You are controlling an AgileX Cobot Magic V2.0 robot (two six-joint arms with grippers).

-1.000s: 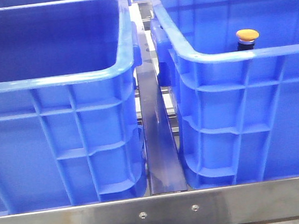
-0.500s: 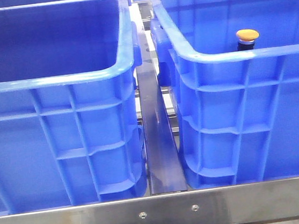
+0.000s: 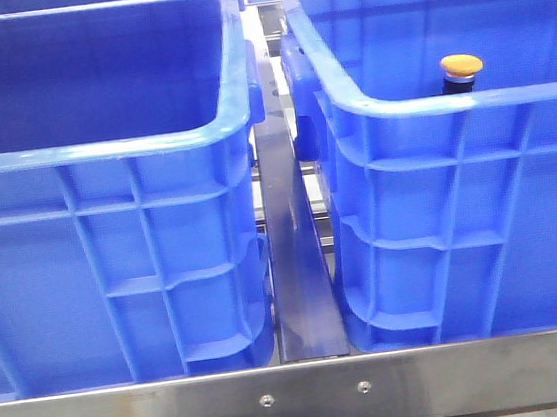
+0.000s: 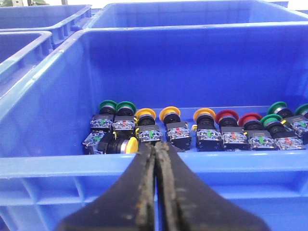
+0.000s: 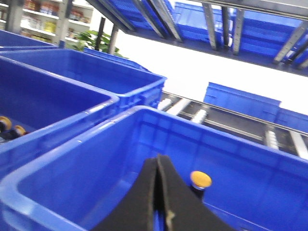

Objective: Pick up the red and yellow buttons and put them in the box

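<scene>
A yellow button [image 3: 462,67] stands upright inside the right blue box [image 3: 448,104]. The right wrist view shows the same yellow button [image 5: 200,180] on the box's floor by its wall [image 5: 231,159]. My right gripper [image 5: 158,159] is shut and empty above that box, a little beside the button. My left gripper [image 4: 155,147] is shut and empty, its tips at the near rim of another blue crate [image 4: 57,161]. Inside it sits a row of yellow buttons [image 4: 169,114] and red buttons [image 4: 226,117]. One yellow button [image 4: 129,145] lies on its side. Neither gripper shows in the front view.
Green buttons [image 4: 117,107] share that row, with more at its other end [image 4: 277,108]. A second large blue crate [image 3: 101,148] stands left of the box, a steel strip [image 3: 295,267] between them. More blue crates [image 5: 120,82] and roller rails [image 5: 202,115] lie behind.
</scene>
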